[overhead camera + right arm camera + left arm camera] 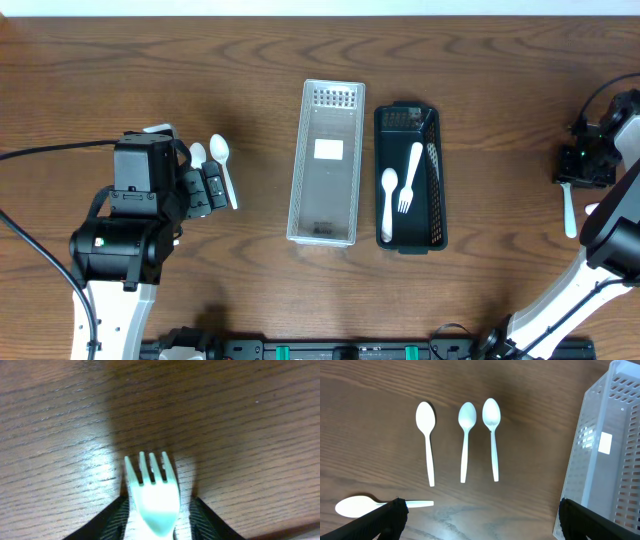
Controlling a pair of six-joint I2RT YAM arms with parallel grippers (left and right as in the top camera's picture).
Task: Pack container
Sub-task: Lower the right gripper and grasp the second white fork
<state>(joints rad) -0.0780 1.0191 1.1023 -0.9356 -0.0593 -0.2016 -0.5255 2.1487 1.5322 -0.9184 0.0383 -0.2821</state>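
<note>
A clear plastic container (299, 170) stands mid-table, with nothing in it but a white label. It also shows in the left wrist view (600, 475). A black container (441, 190) beside it holds a white spoon (388, 203) and a white fork (410, 178). My left gripper (205, 190) (480, 520) is open wide above the wood, just below three upright white spoons (464, 440). A fourth spoon (360, 506) lies sideways by its left finger. My right gripper (587, 165) (159, 520) is at the far right, its fingers close on either side of a white fork (152, 492) lying on the table.
The fork's handle (569, 212) sticks out toward the front from under the right gripper. Cables run along the left edge of the table and by the right arm. Bare wood lies between the spoons and the clear container.
</note>
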